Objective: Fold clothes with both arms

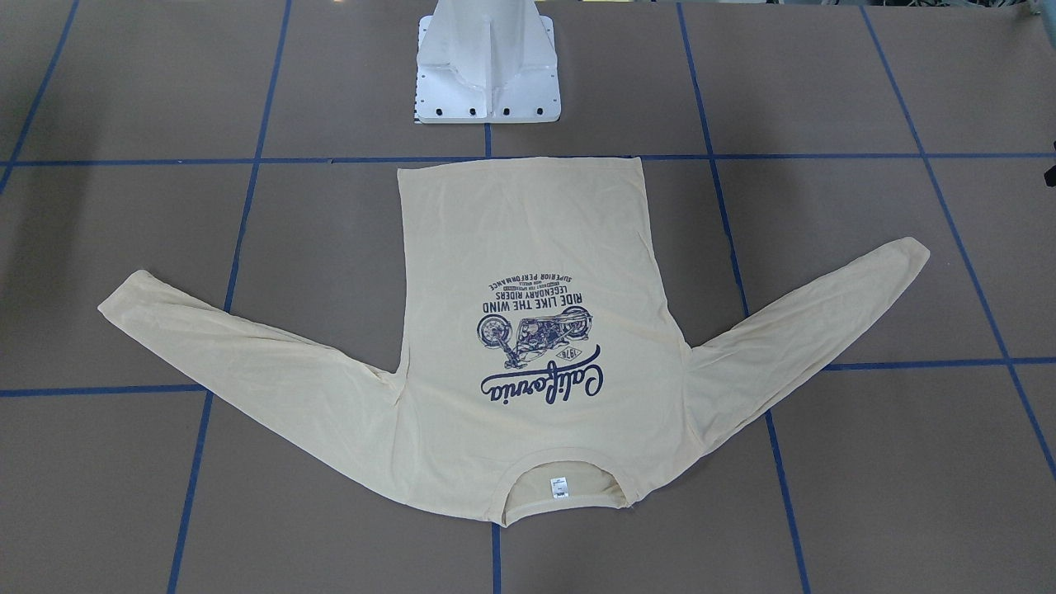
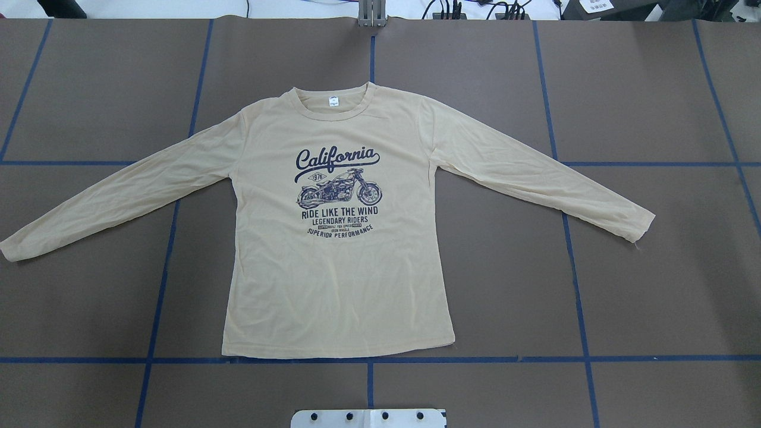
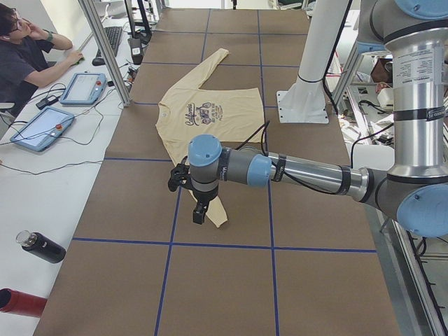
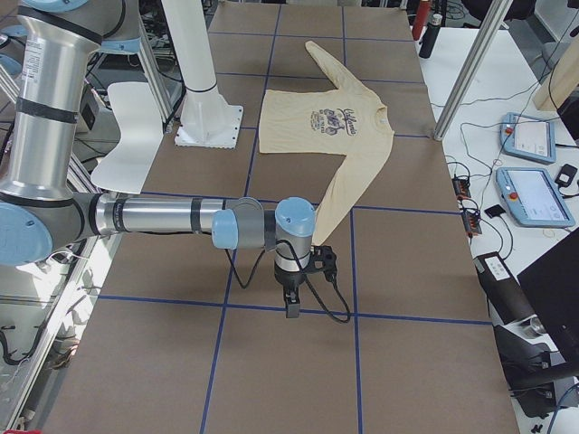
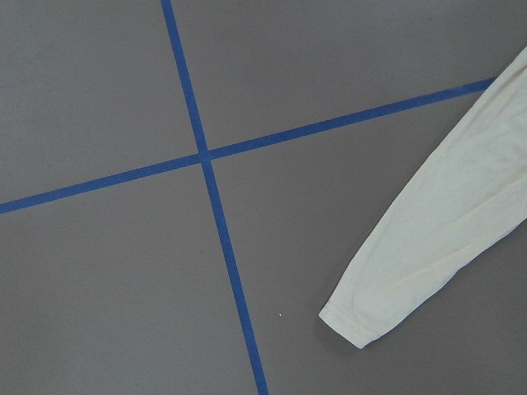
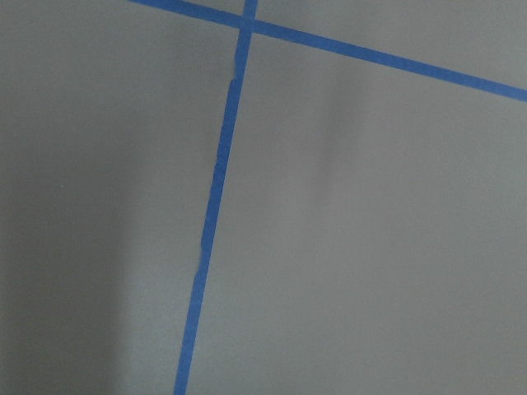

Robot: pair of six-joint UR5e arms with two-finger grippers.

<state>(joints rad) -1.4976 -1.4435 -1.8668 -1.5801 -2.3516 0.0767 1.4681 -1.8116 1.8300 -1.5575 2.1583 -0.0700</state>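
The clothes are one pale cream-yellow long-sleeved T-shirt (image 2: 333, 285) lying flat and print side up on the brown table, both sleeves spread out and angled toward the hem. Its neck label (image 2: 332, 102) points away from the robot's base. The shirt (image 1: 528, 247) also fills the front-facing view. My left gripper (image 3: 199, 210) hangs over the near sleeve's cuff; the left wrist view shows that cuff (image 5: 354, 321) below. My right gripper (image 4: 291, 303) points down over bare table just past the other sleeve's cuff (image 4: 327, 231). I cannot tell whether either gripper is open or shut.
The white pedestal base (image 1: 487, 74) stands just beyond the shirt's hem. Blue tape lines (image 2: 368, 359) grid the table. Beside the table a person (image 3: 24, 56) sits at a desk with control tablets (image 3: 84, 87); a dark bottle (image 3: 42, 246) lies there.
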